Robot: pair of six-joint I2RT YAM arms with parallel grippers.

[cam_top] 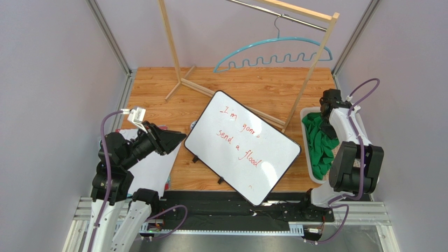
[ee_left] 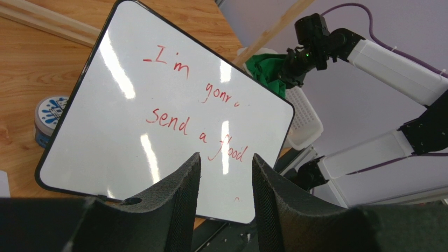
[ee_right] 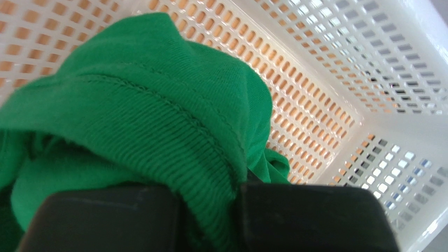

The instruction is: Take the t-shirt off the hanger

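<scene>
The green t-shirt lies bunched in a white perforated basket at the right. In the right wrist view its ribbed collar is pinched between my right gripper's jaws. My right gripper is shut on the t-shirt inside the basket; it also shows in the left wrist view. The light-blue hanger hangs bare by its hook from the metal rail of the wooden rack at the back. My left gripper is open and empty, pointing at the whiteboard.
A whiteboard with red writing lies tilted in the middle of the wooden table. White paper lies under my left arm. A small round blue-and-white tin sits beside the whiteboard's left edge. Grey walls close in both sides.
</scene>
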